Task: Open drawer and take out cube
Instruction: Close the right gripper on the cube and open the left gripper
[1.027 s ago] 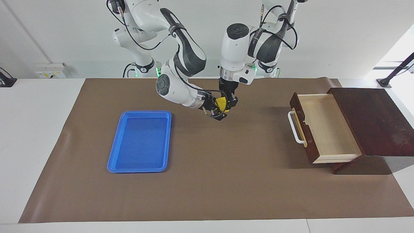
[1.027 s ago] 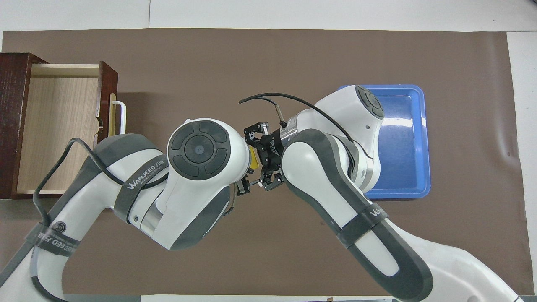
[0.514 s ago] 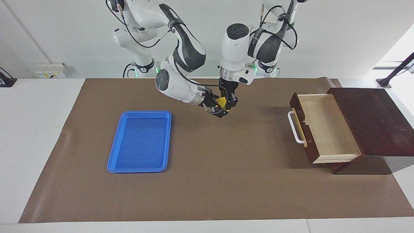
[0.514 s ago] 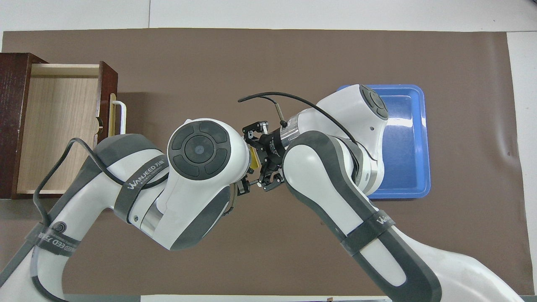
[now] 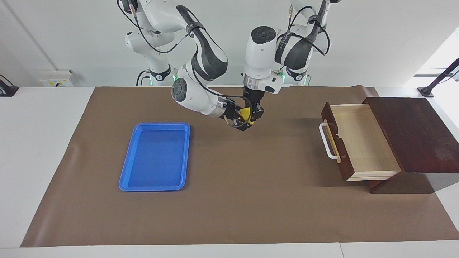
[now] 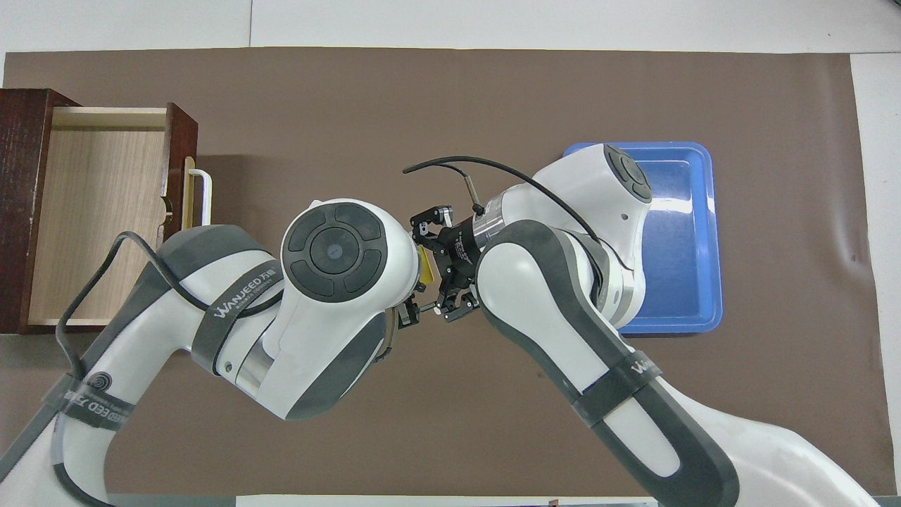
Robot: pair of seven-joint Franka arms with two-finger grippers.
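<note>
The small yellow cube [image 5: 245,114] hangs in the air over the brown mat, between the blue tray and the drawer. My left gripper [image 5: 251,115] points straight down and is shut on the cube. My right gripper [image 5: 240,120] comes in sideways from the tray's end; its fingers are open and stand on either side of the cube. In the overhead view only a sliver of the cube [image 6: 426,266] shows beside the left wrist, between the right gripper's [image 6: 424,271] spread fingers. The drawer [image 5: 362,141] is pulled out of its dark box [image 5: 412,132], and its pale inside is bare.
A blue tray [image 5: 125,168] lies on the mat toward the right arm's end, with nothing in it. The drawer's white handle [image 5: 327,141] faces the middle of the table. The brown mat [image 5: 251,200] covers most of the table.
The right arm has lifted its elbow a little and its gripper has risen slightly around the cube. The left gripper and the cube have stayed in place.
</note>
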